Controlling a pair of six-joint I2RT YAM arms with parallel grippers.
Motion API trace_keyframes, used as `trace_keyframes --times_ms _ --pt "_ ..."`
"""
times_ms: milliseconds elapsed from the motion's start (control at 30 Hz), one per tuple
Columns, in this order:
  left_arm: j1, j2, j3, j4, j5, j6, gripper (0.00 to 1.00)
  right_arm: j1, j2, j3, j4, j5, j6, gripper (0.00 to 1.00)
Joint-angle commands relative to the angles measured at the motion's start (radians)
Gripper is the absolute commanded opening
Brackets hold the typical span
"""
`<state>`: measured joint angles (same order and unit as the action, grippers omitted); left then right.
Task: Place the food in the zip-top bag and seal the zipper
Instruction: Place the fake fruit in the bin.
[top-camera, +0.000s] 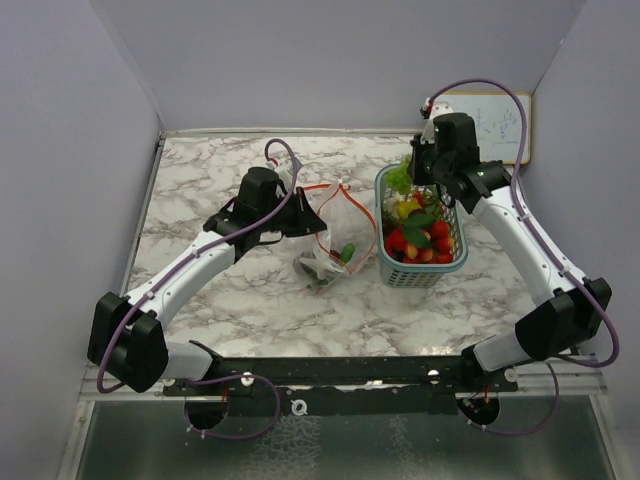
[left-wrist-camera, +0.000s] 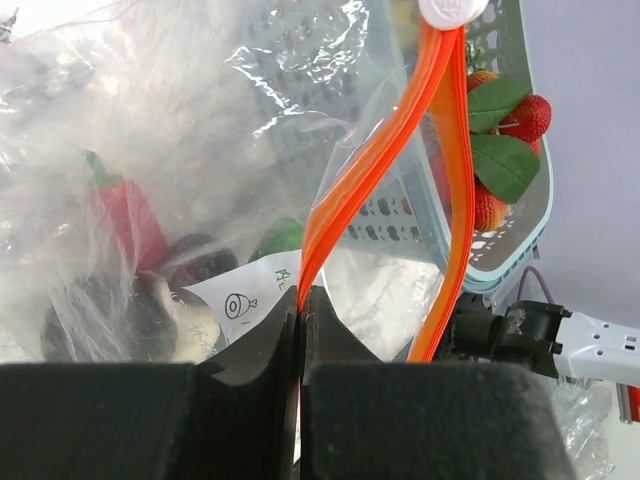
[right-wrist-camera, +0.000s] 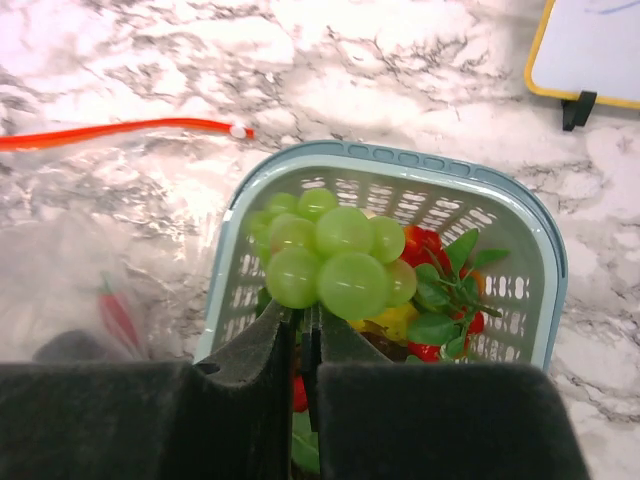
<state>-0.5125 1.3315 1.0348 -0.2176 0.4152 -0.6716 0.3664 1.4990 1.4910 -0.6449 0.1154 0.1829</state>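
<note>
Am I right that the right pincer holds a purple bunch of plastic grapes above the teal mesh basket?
The bunch of plastic grapes is green, as the right wrist view shows; the right pincer holds it above the teal mesh basket.

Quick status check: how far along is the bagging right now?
Done: a few pieces, one red piece among them, lie in the zip-top bag. In hand: left gripper pinches the zipper, right gripper is shut on the green grape bunch over the basket. Left: the basket's remaining food, then sealing.
</note>
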Motion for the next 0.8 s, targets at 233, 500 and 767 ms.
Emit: trace_keyframes --times_ms 233,500,767 --pt "-0.001 -0.051 -0.047 0.028 -0.005 -0.012 0.0 0.0 -0.1 -0.038 -0.103 -0.124 0.066 0.04" --pt "-0.001 -0.041 -0.035 0.02 -0.001 0.007 0.0 0.0 -0.226 -0.029 -0.196 -0.28 0.12 0.04" --pt "-0.001 -0.011 -0.037 0.04 0.018 0.017 0.0 0.0 -0.398 -0.15 -0.288 -0.38 0.168 0.05"
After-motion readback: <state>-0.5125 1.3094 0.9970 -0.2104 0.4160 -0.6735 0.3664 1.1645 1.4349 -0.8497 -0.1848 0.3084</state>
